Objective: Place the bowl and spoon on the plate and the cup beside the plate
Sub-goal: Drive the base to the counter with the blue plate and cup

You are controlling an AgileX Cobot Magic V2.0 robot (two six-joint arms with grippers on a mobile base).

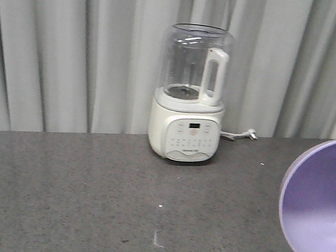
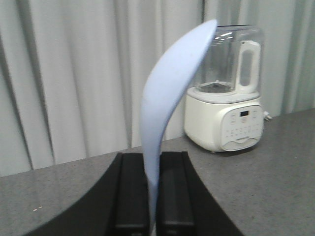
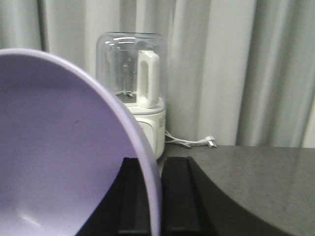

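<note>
My left gripper (image 2: 153, 189) is shut on the handle of the pale blue spoon (image 2: 170, 98), which stands upright with its scoop curving up to the right, raised above the grey counter. The lavender-purple bowl (image 3: 59, 147) fills the left of the right wrist view, tilted on edge, and my right gripper (image 3: 156, 196) is shut on its rim. In the front view the bowl (image 1: 322, 205) shows at the right edge, its hollow facing left. Neither gripper shows in the front view. The plate and the cup are out of view.
A white blender with a clear jug (image 1: 189, 92) stands at the back of the grey counter (image 1: 88, 202), before a grey pleated curtain. Its white power cord (image 1: 242, 134) lies to its right. The blender also shows in the left wrist view (image 2: 229, 93).
</note>
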